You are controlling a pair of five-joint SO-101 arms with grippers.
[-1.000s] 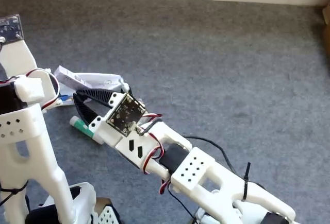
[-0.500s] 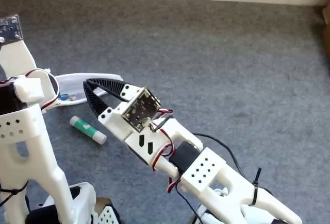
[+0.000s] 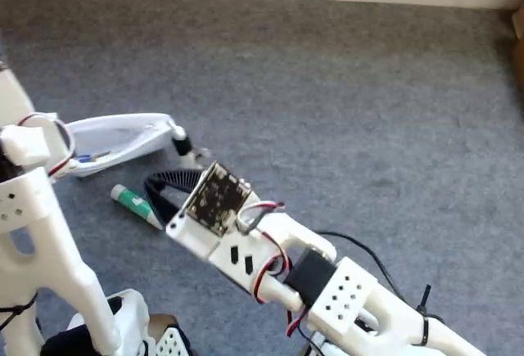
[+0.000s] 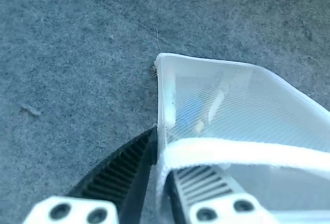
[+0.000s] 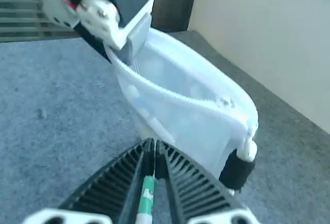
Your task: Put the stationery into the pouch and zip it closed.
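Pouch gripped, glue stick on the surface
Left jaws pinch the pouch rim; right jaws closed just above the glue stick.

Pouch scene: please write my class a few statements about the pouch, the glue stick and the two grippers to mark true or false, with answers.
1. The glue stick lies on the carpet, outside the pouch. True.
2. The pouch is zipped fully closed. False: its mouth gapes open.
3. The left gripper is clamped on the pouch's edge. True.
4. The right gripper is far from the glue stick. False: it is right over the stick, beside the pouch.
5. The glue stick is red. False: it is green with a white cap.
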